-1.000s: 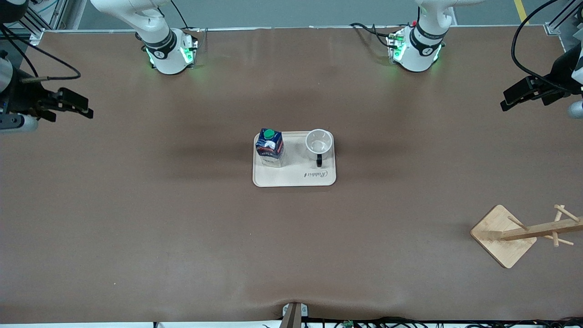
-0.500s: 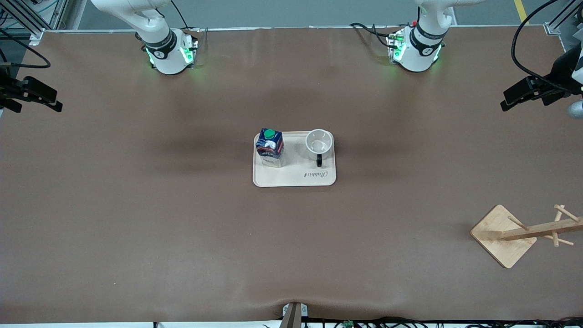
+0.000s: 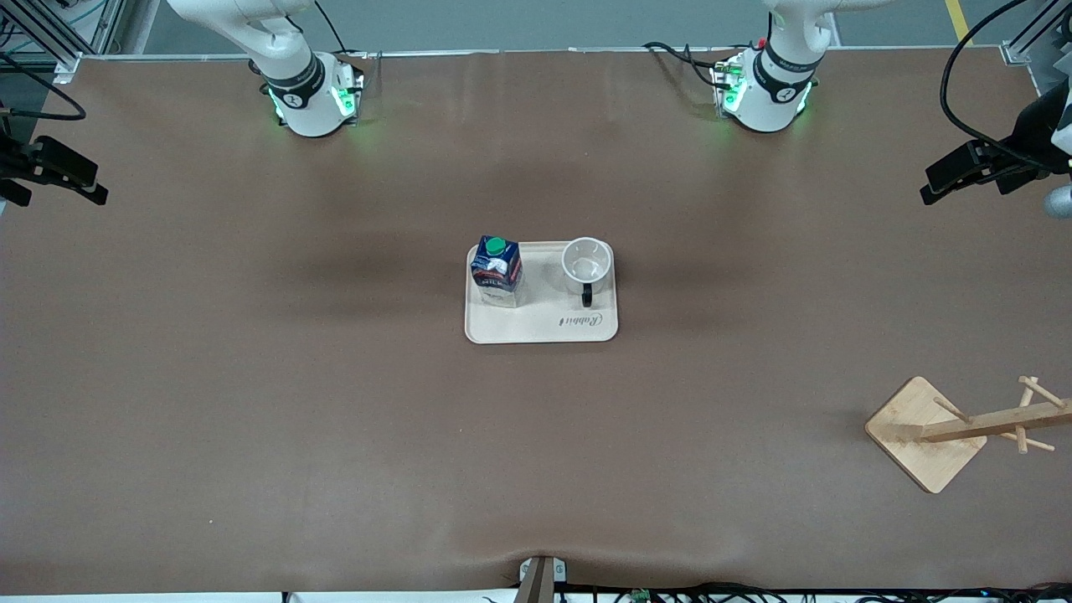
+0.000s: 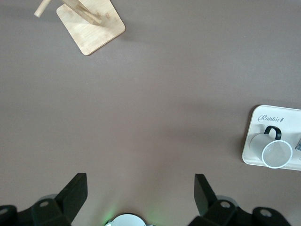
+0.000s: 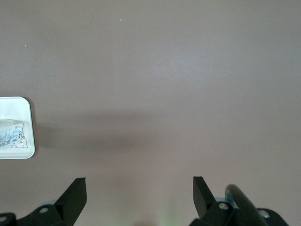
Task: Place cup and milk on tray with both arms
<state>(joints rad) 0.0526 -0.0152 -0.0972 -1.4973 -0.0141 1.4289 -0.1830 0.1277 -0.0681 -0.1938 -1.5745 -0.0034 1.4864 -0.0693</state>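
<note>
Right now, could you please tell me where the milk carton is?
The milk carton stands upright on the tray at mid-table, in the corner toward the right arm's end, beside the cup.

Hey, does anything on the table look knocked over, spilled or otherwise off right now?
Nothing stands out. The milk and the cup stand upright on the tray, nothing spilled. The wooden stand is upright too. Left gripper and right gripper wait open, empty.
</note>
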